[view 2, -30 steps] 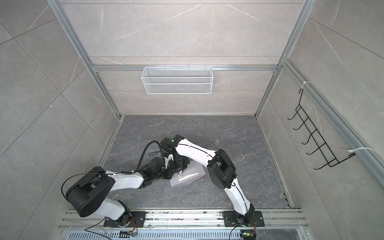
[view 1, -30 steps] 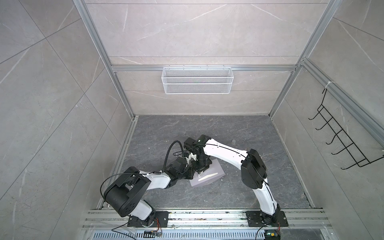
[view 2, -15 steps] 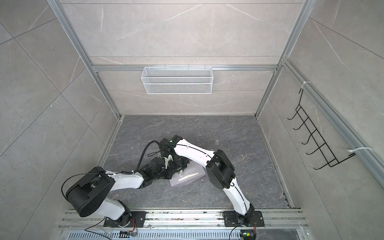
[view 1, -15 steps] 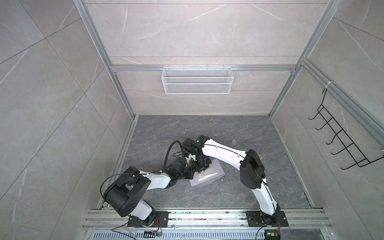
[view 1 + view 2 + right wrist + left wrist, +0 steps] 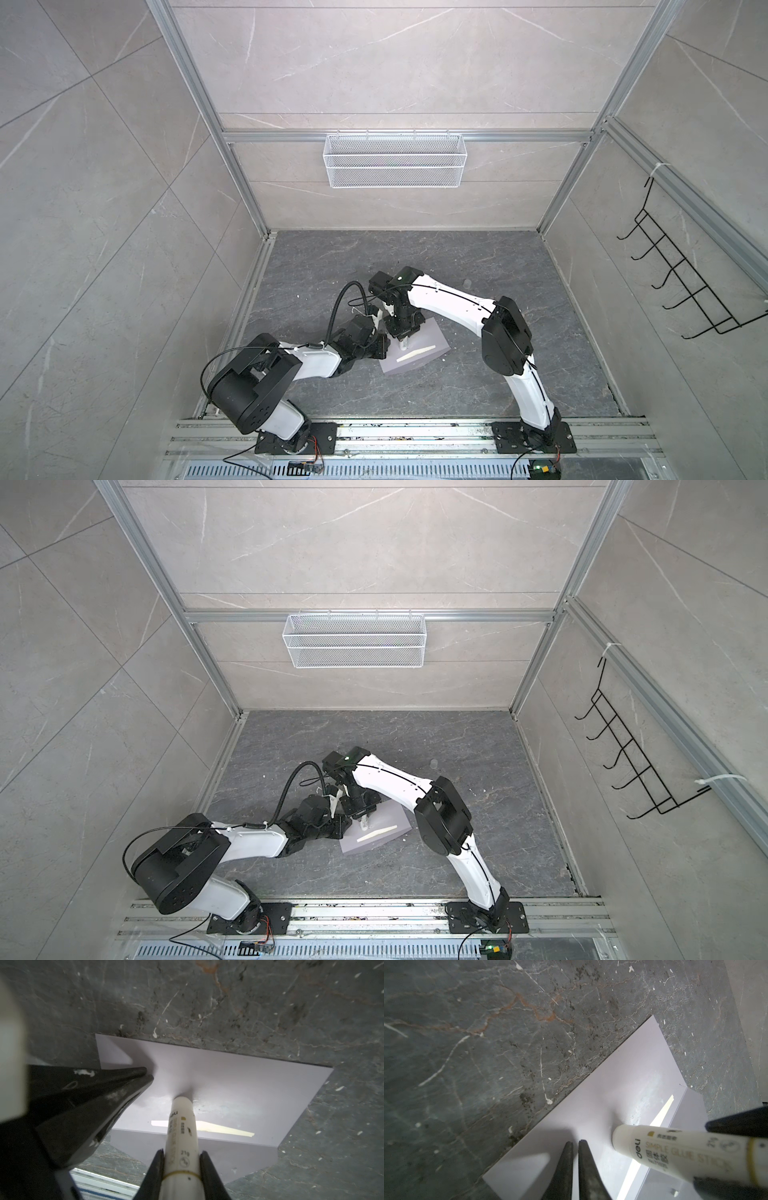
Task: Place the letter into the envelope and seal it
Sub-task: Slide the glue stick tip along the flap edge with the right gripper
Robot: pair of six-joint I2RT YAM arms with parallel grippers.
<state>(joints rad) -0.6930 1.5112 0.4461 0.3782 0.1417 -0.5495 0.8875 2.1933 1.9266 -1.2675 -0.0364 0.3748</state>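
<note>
Two grippers meet over the envelope (image 5: 417, 358), which lies flat on the dark marbled tabletop (image 5: 332, 266) toward the front, slightly left of centre. From above, both top views give little more than that: the arms crowd the spot, and only a pale stick shows below the right gripper (image 5: 405, 338).

The wrist views fill in the rest. The right gripper (image 5: 181, 1153) is clamped on a white glue stick (image 5: 181, 1126), one jaw on each side of the barrel, and the stick's tip is pressed down onto the lavender paper. The left wrist camera shows the printed label on the glue stick (image 5: 675, 1147), which the right wrist view shows only in part.

The left gripper (image 5: 576, 1142) has its jaws all but closed with nothing between them; its tips rest on the envelope (image 5: 228, 1076) near one corner, just beside the stick.

The flap (image 5: 239, 1157) lies folded open. The letter (image 5: 224, 1127) is, I think, the thin cream sliver at the mouth – too little of it shows to be sure.
</note>
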